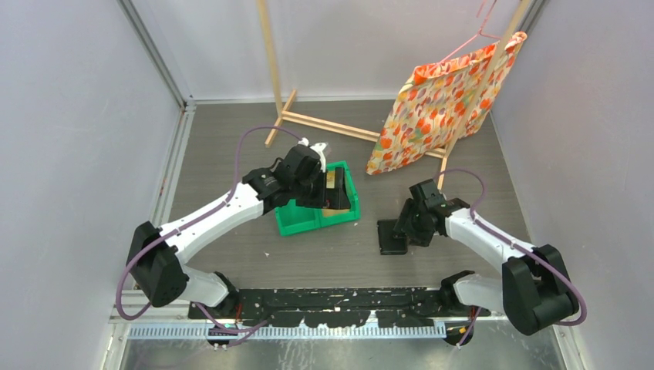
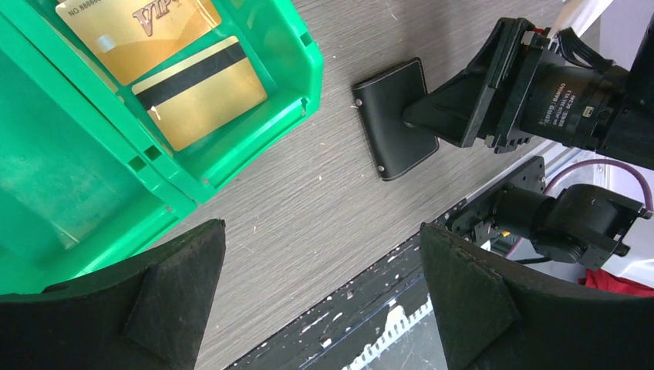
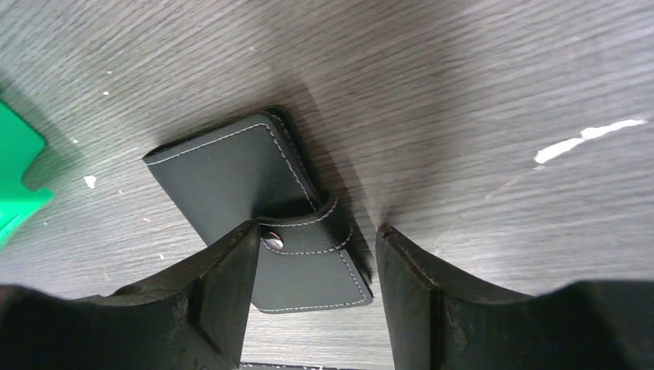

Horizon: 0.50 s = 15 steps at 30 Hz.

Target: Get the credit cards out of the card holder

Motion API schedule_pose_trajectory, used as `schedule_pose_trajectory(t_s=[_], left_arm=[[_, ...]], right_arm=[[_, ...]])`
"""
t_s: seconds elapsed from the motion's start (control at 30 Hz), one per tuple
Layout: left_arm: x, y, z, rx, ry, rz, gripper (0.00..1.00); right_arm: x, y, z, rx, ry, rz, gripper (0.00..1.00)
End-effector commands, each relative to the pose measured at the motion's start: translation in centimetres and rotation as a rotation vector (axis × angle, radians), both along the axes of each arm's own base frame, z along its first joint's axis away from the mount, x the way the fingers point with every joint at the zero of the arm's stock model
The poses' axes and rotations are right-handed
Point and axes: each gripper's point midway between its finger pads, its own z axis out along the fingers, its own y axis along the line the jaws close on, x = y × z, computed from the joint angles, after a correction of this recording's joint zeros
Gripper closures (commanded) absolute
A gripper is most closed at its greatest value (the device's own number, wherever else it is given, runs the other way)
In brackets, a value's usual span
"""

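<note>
Jaws of my right gripper (image 3: 316, 231) stood apart astride the snap strap (image 3: 328, 220) of the closed card holder (image 3: 231, 173) on the table (image 3: 463, 77); my left gripper (image 2: 320, 239) gaped wide over the green bin (image 2: 301, 58), where two credit cards (image 2: 202, 92) lay.

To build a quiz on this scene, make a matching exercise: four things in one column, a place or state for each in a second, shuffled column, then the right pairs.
Column one
1. cards
2. holder
3. cloth
4. left claw

Column two
A. hanging up
B. lying in the green bin
C. open, holding nothing
D. closed, flat on the table

Pairs: 1-B, 2-D, 3-A, 4-C
</note>
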Motion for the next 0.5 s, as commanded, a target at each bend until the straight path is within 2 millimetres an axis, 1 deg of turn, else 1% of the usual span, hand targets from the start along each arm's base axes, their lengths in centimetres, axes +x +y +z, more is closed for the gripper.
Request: schedule_pose_trajectory(t_s=[0.0, 0.1, 0.2, 0.27, 0.33, 0.47], left_arm=[[-0.1, -0.6, 1.2, -0.055, -0.018, -0.002, 0.03], [0.1, -0.6, 1.1, -0.047, -0.018, 0.001, 0.03], [0.1, -0.3, 0.9, -0.005, -0.015, 0.0, 0.04], [0.0, -0.3, 0.9, 0.012, -0.023, -0.003, 0.04], [0.1, -0.4, 0.8, 0.013, -0.024, -0.005, 0.04], [0.0, -0.6, 0.4, 0.028, -0.019, 0.001, 0.04]], right_arm=[[-0.5, 2.0, -0.4, 0.119, -0.003, 0.021, 0.4], [-0.5, 3.1, 0.2, 0.202, -0.034, -0.002, 0.43], [-0.5, 3.5, 0.7, 0.254, -0.074, -0.034, 0.39], [-0.5, 3.4, 0.7, 0.26, -0.092, -0.043, 0.4], [-0.6, 3.2, 0.5, 0.253, -0.093, -0.047, 0.48], [-0.6, 2.6, 0.1, 0.221, -0.093, -0.06, 0.8]])
